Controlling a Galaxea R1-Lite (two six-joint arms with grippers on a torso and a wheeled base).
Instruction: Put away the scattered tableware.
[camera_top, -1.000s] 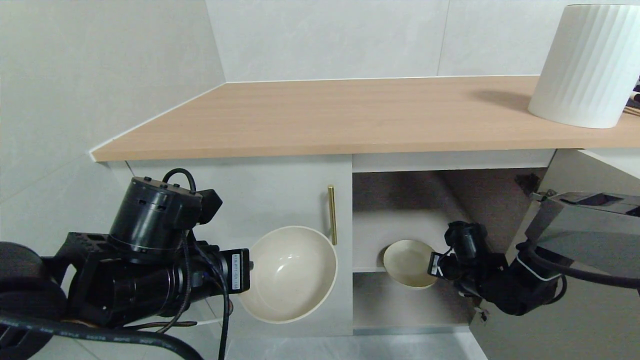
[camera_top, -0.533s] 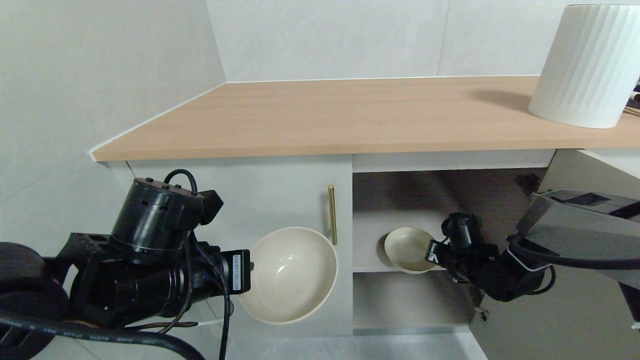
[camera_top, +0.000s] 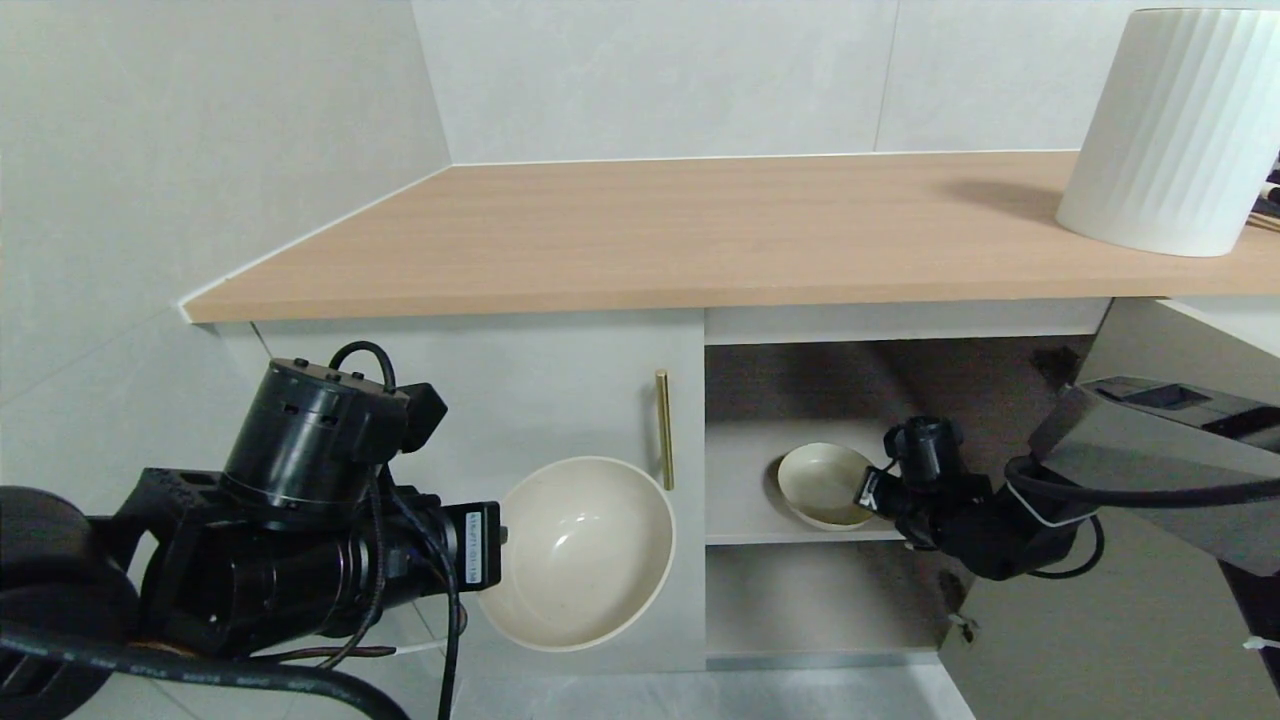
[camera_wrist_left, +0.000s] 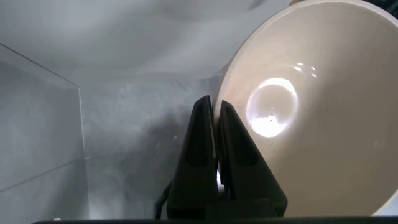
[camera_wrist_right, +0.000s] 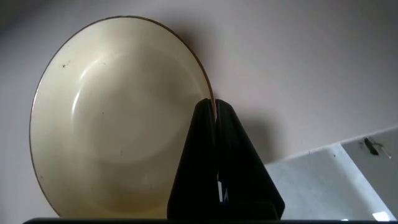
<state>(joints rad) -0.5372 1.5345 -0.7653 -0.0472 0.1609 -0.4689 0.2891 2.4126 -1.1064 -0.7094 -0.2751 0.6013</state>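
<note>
Nearest, a large cream bowl (camera_top: 585, 550) is gripped by its rim in the clenched left gripper (camera_top: 503, 537), before the closed cabinet door (camera_top: 560, 390). Farther in, a small cream bowl (camera_top: 818, 484) is clamped at its rim by the right gripper (camera_top: 868, 497), tilted over the open cabinet's shelf (camera_top: 740, 505).

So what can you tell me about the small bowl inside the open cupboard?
The small bowl is round, shallow and cream, smooth like plastic or glazed ceramic, with a thin dark line on its rim and a few specks inside. It is empty and tilted, its opening facing out of the cupboard. The right end effector pinches its rim, holding it at the shelf; whether they touch is unclear.
</note>
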